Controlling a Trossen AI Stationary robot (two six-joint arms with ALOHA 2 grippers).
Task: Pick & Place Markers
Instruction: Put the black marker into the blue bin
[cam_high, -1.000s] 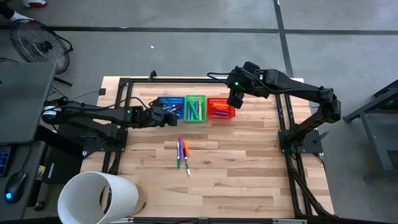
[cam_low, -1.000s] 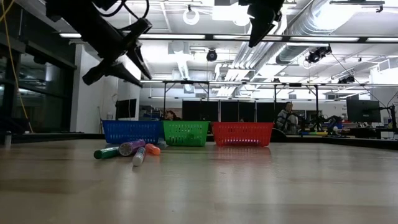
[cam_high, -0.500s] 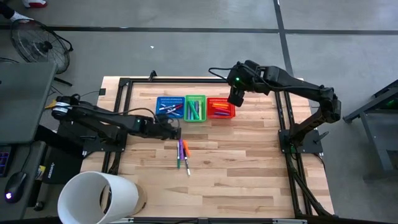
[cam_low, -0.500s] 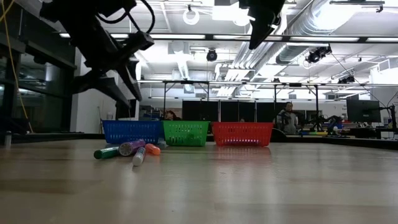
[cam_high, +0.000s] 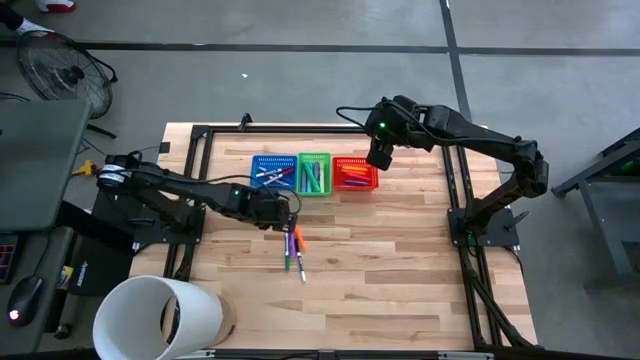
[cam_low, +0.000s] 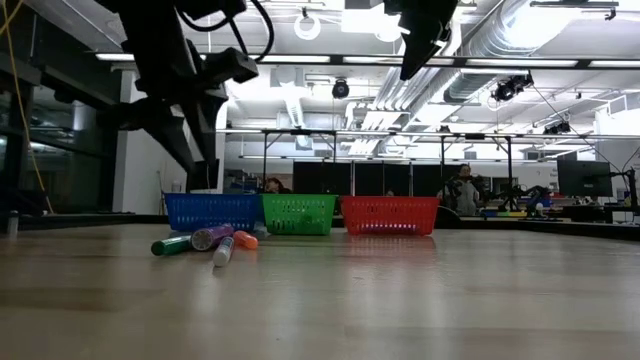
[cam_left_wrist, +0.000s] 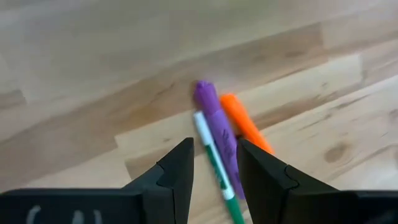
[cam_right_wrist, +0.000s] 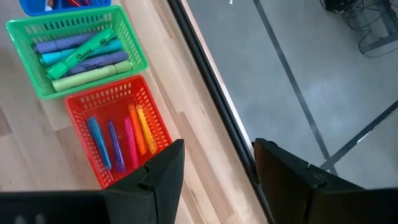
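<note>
Most markers already sit in baskets; four markers (cam_high: 293, 246) left mid tabletop (cam_high: 400, 280). Your left pincer (cam_high: 287, 214) hangs over them, narrowly open, empty. Right pincer (cam_high: 378, 160) waits open above red basket (cam_high: 355, 173).

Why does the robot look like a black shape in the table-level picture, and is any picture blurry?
Low view: bright ceiling lights behind turn the left hand into a silhouette. Left wrist view: the purple marker and wood look soft. High view: evenly lit, sharp.
</note>
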